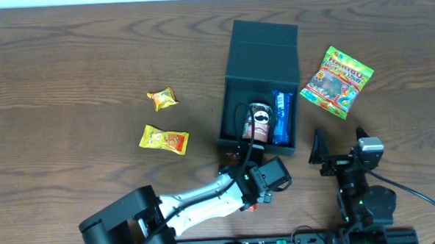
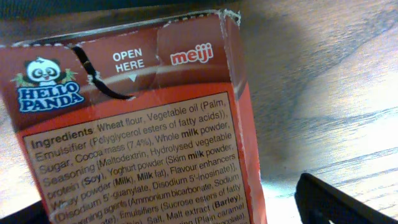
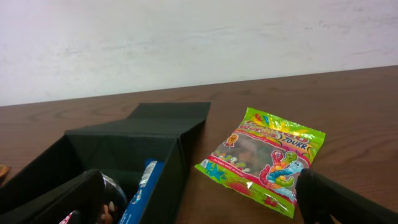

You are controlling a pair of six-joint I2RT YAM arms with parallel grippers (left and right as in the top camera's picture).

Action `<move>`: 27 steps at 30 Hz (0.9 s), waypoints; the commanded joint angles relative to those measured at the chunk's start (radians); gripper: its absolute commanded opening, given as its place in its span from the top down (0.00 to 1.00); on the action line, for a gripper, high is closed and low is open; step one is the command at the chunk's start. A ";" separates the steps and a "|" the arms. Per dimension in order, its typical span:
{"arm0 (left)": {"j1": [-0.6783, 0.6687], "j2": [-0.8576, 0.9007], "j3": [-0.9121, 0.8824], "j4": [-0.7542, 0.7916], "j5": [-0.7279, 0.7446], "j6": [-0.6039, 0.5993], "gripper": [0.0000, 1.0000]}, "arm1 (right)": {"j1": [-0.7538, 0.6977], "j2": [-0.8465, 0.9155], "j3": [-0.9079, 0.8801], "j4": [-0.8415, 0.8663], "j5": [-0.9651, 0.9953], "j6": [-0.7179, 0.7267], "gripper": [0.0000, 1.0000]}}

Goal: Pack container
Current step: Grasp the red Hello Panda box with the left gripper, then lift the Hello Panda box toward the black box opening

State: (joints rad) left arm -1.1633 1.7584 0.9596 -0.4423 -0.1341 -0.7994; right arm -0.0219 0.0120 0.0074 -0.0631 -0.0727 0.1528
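The dark teal container (image 1: pixel 234 77) stands open in the middle of the table, its flap lid (image 1: pixel 264 40) folded back. Inside it lie a Pringles can (image 1: pixel 260 121) and a blue packet (image 1: pixel 282 117). My left gripper (image 1: pixel 242 149) hangs open at the container's front left corner. In the left wrist view a red Hello Panda box (image 2: pixel 137 130) fills the space between the jaws, and the right finger (image 2: pixel 336 202) stands apart from its edge. To the right of the container, my right gripper (image 1: pixel 338 155) is open with nothing in it. A green gummy packet (image 3: pixel 267 158) lies ahead of it.
Two yellow snack packets (image 1: pixel 163 98) (image 1: pixel 164 140) lie on the wooden table left of the container. The gummy packet (image 1: pixel 337 80) lies to the container's right. A pale wall (image 3: pixel 186 43) runs behind the far table edge.
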 commanded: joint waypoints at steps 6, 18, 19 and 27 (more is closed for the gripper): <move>-0.004 0.020 -0.008 0.002 -0.031 0.021 0.09 | -0.003 -0.006 -0.002 -0.004 -0.006 0.011 0.01; -0.002 0.020 -0.008 -0.002 -0.032 0.022 0.31 | -0.003 -0.006 -0.002 -0.004 -0.006 0.011 0.01; -0.002 0.020 -0.008 -0.002 -0.032 0.022 0.32 | -0.003 -0.006 -0.002 -0.004 -0.006 0.011 0.01; -0.002 -0.013 0.016 -0.055 -0.039 0.075 0.39 | -0.003 -0.006 -0.002 -0.004 -0.006 0.011 0.01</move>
State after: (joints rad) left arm -1.1633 1.7641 0.9600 -0.4694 -0.1505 -0.7601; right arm -0.0219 0.0120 0.0074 -0.0631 -0.0727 0.1528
